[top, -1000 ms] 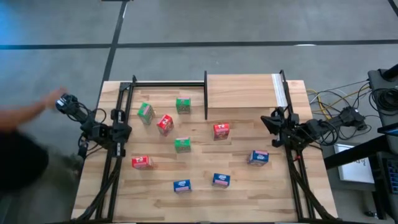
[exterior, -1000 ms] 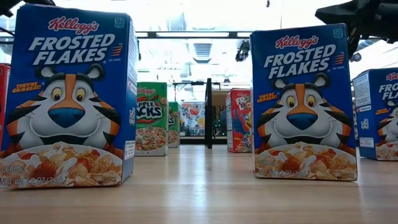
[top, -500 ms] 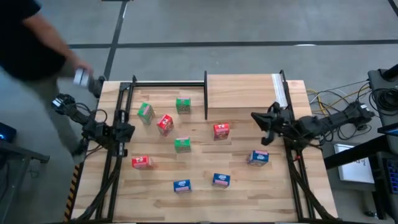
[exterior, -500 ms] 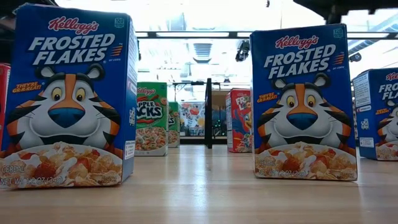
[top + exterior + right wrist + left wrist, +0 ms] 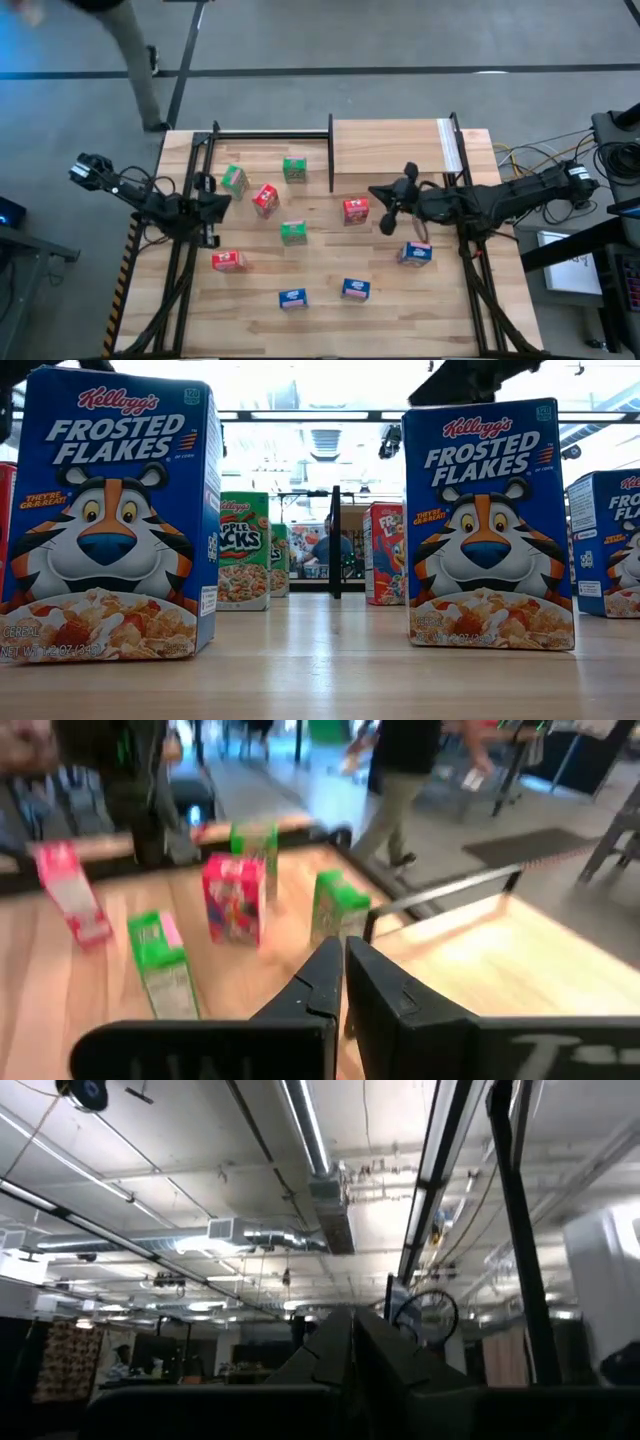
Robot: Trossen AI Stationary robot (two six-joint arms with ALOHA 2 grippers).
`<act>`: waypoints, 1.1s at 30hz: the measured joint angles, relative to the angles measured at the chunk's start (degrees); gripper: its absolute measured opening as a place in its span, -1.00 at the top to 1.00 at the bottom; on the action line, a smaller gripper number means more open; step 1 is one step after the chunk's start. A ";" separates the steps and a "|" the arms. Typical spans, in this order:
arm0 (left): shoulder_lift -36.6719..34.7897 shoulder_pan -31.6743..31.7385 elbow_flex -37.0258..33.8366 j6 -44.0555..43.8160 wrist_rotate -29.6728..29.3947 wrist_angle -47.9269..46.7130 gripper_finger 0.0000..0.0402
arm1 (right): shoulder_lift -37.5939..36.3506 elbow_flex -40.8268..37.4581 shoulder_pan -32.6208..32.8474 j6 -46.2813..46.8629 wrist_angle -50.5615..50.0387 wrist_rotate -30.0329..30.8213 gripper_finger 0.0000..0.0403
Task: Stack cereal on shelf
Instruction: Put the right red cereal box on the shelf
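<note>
A: From above, how many cereal boxes are on the counter (image 5: 440, 320)?

B: Nine. Three green (image 5: 233, 180) (image 5: 294, 169) (image 5: 292, 233), three red (image 5: 265, 200) (image 5: 356, 210) (image 5: 227, 261), three blue (image 5: 292, 299) (image 5: 355, 290) (image 5: 416, 254). All are scattered on the planks; none is on the shelf (image 5: 385, 147), which lies at the far edge with one white strip (image 5: 447, 146) along its right side.

A: And the arms?

B: Two. The right gripper (image 5: 388, 208) reaches in over the counter, just beside the middle red box, jaws closed on nothing. The left gripper (image 5: 215, 205) sits at the left edge near the green box, jaws also closed and empty.

A: The low view?

B: Three blue boxes show: two large up front (image 5: 108, 515) (image 5: 488, 525) and one cut off at the right (image 5: 608, 545). Between them stand two green (image 5: 244, 550) (image 5: 277, 560) and one red (image 5: 385, 553); another red edge peeks in at the far left (image 5: 5, 530). A person (image 5: 325, 545) shows far behind.

A: Left wrist?

B: Mostly ceiling, with the two fingers (image 5: 335, 1350) pressed together.

A: Right wrist?

B: Three green boxes (image 5: 160, 963) (image 5: 337, 908) (image 5: 255, 845), two red (image 5: 234, 900) (image 5: 72, 892), the shelf (image 5: 510, 955), and fingers (image 5: 320, 985) shut.
</note>
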 joint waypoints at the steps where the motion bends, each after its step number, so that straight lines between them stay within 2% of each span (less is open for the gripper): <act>1: 1.20 0.27 1.24 0.39 -0.17 -1.12 1.00 | 0.59 1.08 -0.57 0.00 -1.83 -1.08 0.96; 10: 8.38 0.52 8.67 4.58 -11.52 -10.24 1.00 | 5.02 10.65 -5.82 -0.11 -13.52 -12.73 0.96; 19: 9.50 0.66 9.36 5.80 -12.96 -10.51 1.00 | 9.50 18.30 -9.74 -3.06 -24.00 -17.20 0.96; 23: 9.67 1.40 9.36 6.02 -9.88 -10.83 1.00 | 11.76 20.44 -11.32 -4.96 -26.60 -19.08 0.96; 28: 10.92 4.26 9.38 2.43 -0.75 -11.86 1.00 | 14.02 22.33 -13.19 -8.73 -27.94 -23.88 0.96; 31: 12.31 6.68 9.55 -0.34 4.66 -14.54 1.00 | 15.17 22.45 -14.06 -10.63 -28.57 -26.06 0.96; 33: 13.02 8.18 10.90 -1.50 5.56 -18.74 1.00 | 15.66 22.47 -14.50 -11.68 -29.60 -26.11 0.96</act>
